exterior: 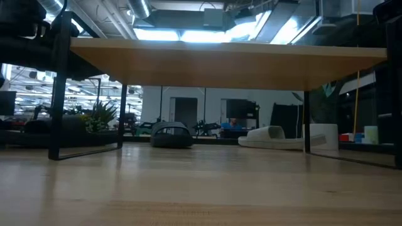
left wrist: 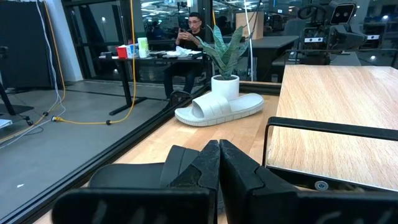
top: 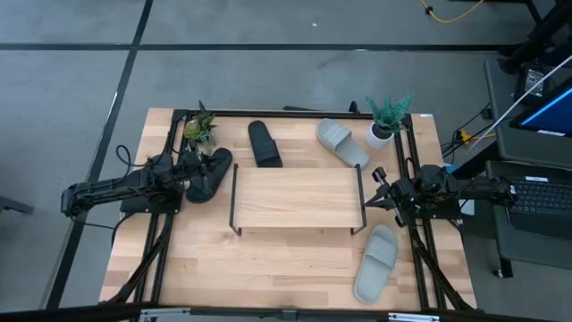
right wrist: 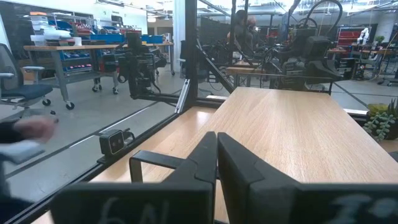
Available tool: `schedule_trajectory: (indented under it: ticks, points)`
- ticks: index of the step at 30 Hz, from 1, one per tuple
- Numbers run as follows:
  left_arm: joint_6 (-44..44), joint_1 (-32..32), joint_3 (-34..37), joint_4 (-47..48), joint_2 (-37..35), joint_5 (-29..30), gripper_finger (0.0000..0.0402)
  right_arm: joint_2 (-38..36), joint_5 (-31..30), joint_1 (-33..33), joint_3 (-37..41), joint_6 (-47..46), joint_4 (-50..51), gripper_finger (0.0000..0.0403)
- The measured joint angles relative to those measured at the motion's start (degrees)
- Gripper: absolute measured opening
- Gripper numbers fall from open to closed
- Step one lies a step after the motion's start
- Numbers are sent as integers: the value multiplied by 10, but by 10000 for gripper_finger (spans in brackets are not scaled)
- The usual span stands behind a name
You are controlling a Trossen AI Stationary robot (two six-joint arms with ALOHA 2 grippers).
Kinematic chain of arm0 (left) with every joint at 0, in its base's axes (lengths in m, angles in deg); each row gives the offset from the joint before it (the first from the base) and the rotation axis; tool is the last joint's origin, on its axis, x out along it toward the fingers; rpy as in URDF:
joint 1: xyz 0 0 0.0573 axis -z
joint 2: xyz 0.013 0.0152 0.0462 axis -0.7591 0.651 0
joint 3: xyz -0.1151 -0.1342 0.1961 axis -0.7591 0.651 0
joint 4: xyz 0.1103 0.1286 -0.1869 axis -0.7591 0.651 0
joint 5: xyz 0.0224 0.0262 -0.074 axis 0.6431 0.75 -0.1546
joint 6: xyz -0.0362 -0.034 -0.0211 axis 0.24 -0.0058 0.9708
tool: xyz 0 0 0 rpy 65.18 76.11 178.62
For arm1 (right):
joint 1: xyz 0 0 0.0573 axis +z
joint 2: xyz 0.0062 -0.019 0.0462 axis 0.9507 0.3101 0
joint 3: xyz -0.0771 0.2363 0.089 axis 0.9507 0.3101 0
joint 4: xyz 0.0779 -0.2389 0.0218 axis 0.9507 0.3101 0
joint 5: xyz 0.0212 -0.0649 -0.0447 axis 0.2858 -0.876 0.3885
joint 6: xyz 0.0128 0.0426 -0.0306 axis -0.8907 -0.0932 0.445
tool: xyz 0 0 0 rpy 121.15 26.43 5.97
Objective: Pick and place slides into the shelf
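Slides, four open-toe sandals, are all lying on the table off the low light-wood shelf [top: 298, 196]: matte black ones [top: 264, 143] [top: 209, 173] and light grey ones [top: 343, 142] [top: 376, 262]. Your left hand [top: 198, 166] is hovering at one black slide, fingers pressed together; your right hand [top: 375, 188], likewise closed, is waiting beside the shelf. No slide is gripped; you likely need to spread the fingers next.

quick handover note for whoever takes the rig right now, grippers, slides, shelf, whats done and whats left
Left gripper: shut, empty, over a black slide left of the shelf.
Right gripper: shut, empty, at the shelf's right end.
Other black slide and one grey slide lie behind the shelf; second grey slide lies front right.
Done: nothing, the shelf holds no slides.
Left: all four slides.
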Motion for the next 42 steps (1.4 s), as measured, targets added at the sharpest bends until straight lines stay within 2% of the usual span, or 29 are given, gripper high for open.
schedule_trajectory:
  ticks: [16, 22, 29, 34, 42]
  points:
    - [-3, 0, 0, 0, 0, 0, 4, 0, 0, 0, 0, 2, 0, 16]
    - [-80, 0, 0, 0, 0, 0, 4, 0, 0, 0, 0, 2, 0, 16]
    - [-74, 0, 0, 0, 0, 0, 4, 0, 0, 0, 0, -1, 0, 16]
    - [-20, 0, 0, 0, 0, 0, 4, 0, 0, 0, 0, -31, 3, 16]
    - [-19, 0, 0, 0, 0, -1, 4, 0, 0, 0, 0, -44, 3, 16]
